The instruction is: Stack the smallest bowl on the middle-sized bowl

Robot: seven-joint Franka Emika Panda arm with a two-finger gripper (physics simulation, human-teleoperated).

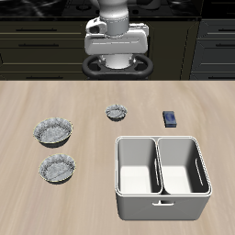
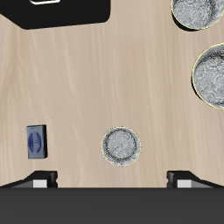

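Dark cabinet fronts run behind a pale wooden worktop [image 1: 55, 207], and in the exterior view the robot stands at the back edge with its gripper [image 1: 117, 64] held high, well above the wood and carrying nothing. Not far in from that back edge, roughly midway along it, sits the smallest bowl [image 1: 117, 112], with a small blue block [image 1: 171, 118] farther along toward one side. Two wider fluted bowls lie toward the opposite side edge: the one nearer the front edge, paler inside, I take for the middle-sized bowl [image 1: 60, 168], and the darker one behind it for the largest bowl [image 1: 54, 130]. A white two-compartment caddy [image 1: 162, 206] fills the area near the front edge. Through the wrist view the smallest bowl [image 2: 121, 146] lies between the two fingertips [image 2: 39, 181] that frame it, set wide apart, so the jaws stand open and empty; the blue block [image 2: 35, 141] lies off to one side, and the middle-sized bowl [image 2: 196, 11] and the largest bowl [image 2: 213, 74] are both cut by the frame. The main risk, as I judge it, is mistaking the two wide bowls, which differ only slightly; a thin crinkled rim may also slip or tip from a shallow pinch, and carrying it low could knock the largest bowl.
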